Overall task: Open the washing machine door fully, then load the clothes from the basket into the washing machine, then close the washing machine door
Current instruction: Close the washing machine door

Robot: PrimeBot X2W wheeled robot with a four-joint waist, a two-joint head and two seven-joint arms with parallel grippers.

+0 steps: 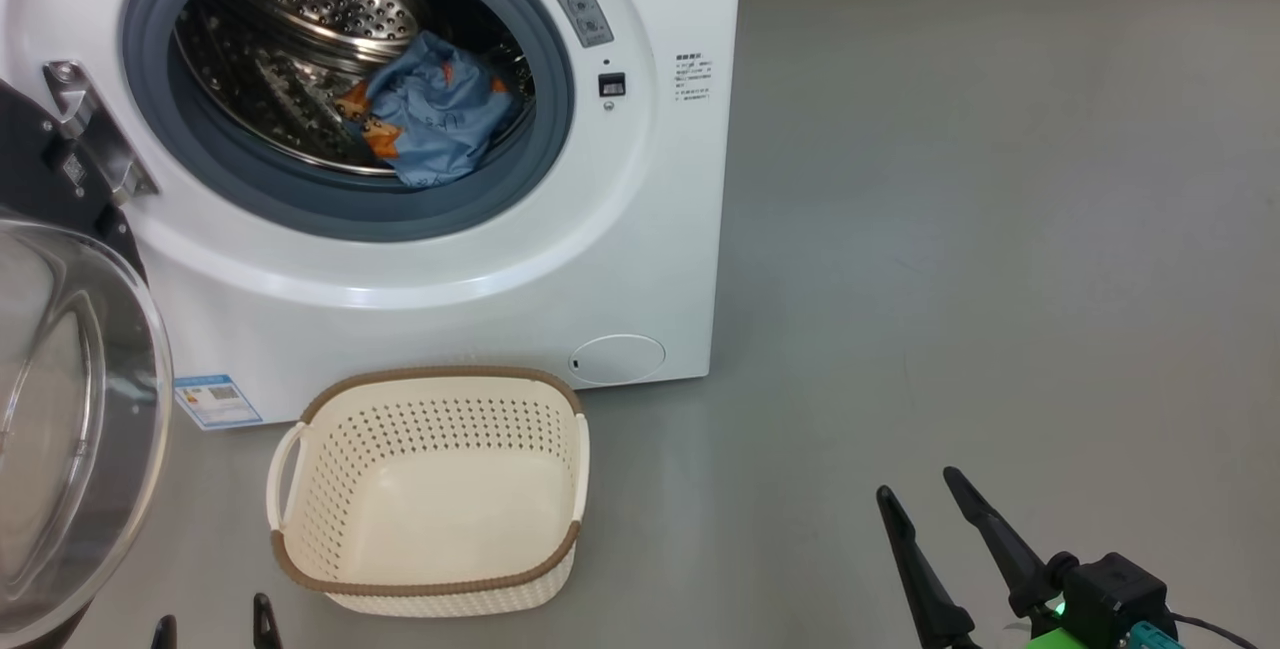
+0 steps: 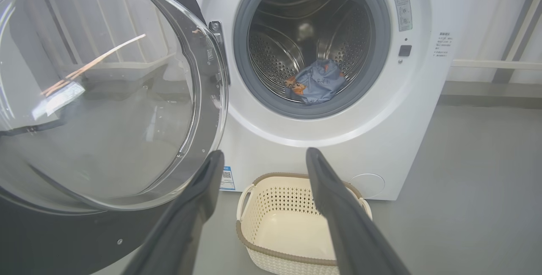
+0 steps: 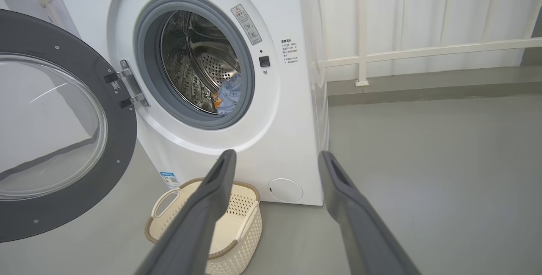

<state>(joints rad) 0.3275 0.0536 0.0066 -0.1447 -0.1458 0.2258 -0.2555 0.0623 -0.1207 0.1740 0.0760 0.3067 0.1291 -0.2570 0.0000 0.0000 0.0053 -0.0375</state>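
Observation:
The white washing machine stands with its round door swung wide open to the left, black frame and glass bowl facing me. Light blue clothes with orange prints lie inside the steel drum, also seen as clothes and clothes. On the floor before the machine sits the cream basket, with nothing in it. My left gripper is open at the bottom edge, left of the basket; its fingers frame the basket. My right gripper is open, well right of the basket.
Grey floor stretches to the right of the machine. A white railing and a low kerb run behind it. The open door takes up the space at the left, close to my left gripper.

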